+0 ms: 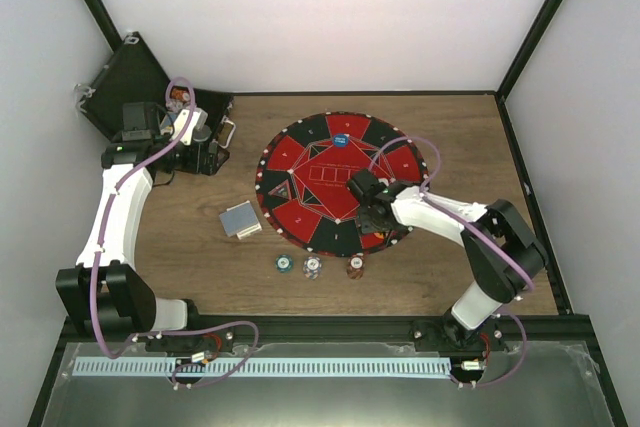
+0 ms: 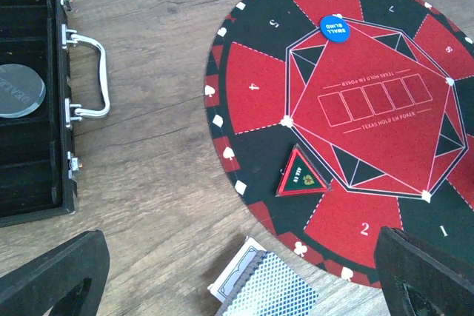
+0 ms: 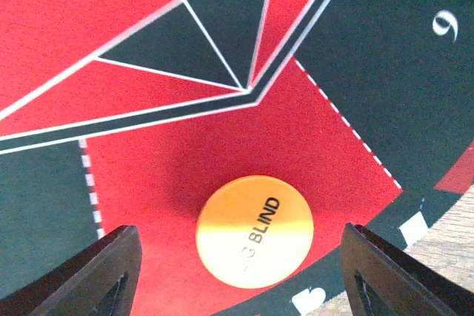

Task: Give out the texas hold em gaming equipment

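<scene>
where the round mat [image 1: 300, 159] lies mid-table, left gripper [image 2: 241, 283], wide open, is off by the black case [image 2: 29, 146]; right gripper [image 3: 244, 275], nearer, jaws wide, no contact, straddles from above the orange big blind button [image 3: 254, 231] on a red wedge by the rim.

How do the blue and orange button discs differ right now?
The blue disc reads SMALL BLIND; the orange disc shows only BLIND clearly. Blue lies on the mat's far side, unattended; orange lies near its near rim between the open right gripper's fingers. Both lie flat, round.
</scene>
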Robot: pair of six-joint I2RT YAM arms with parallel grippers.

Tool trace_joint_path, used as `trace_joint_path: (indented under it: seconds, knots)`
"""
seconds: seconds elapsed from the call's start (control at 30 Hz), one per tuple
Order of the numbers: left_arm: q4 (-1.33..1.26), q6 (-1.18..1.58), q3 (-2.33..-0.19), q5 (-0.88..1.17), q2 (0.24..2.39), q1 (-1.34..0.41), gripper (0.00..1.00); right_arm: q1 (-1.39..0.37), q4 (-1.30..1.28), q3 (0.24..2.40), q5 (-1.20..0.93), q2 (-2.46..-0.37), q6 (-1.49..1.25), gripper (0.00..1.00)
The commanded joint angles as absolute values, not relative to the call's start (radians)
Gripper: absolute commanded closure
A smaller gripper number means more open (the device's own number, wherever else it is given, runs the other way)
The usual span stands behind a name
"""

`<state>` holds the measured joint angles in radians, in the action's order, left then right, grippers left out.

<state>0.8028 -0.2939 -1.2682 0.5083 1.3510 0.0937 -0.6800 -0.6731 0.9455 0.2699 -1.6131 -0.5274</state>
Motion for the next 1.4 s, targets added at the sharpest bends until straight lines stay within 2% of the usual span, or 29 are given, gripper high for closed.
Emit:
trace_joint_path:
  seconds: [0.0, 0.27, 0.57, 1.37]
  knots:
    - [0.816, -0.313, -1.295, 0.505, 1.341, 0.100, 0.00, -0.736, -0.755, 1.053, 0.299, -1.555, -0.522, 0.24]
    - [0.813, -0.302, -1.307, 0.481, 1.349, 0.100, 0.00, -0.954, -0.823, 1.265, 0.245, -1.567, -0.531, 0.20]
    - [0.823, -0.292, -1.331, 0.421, 1.363, 0.109, 0.00, -1.152, -0.794, 1.452, 0.090, -1.763, -0.438, 0.20]
    - [0.844, -0.298, -1.339, 0.439, 1.359, 0.124, 0.00, -1.169, -0.719, 1.452, -0.008, -1.960, -0.333, 0.26]
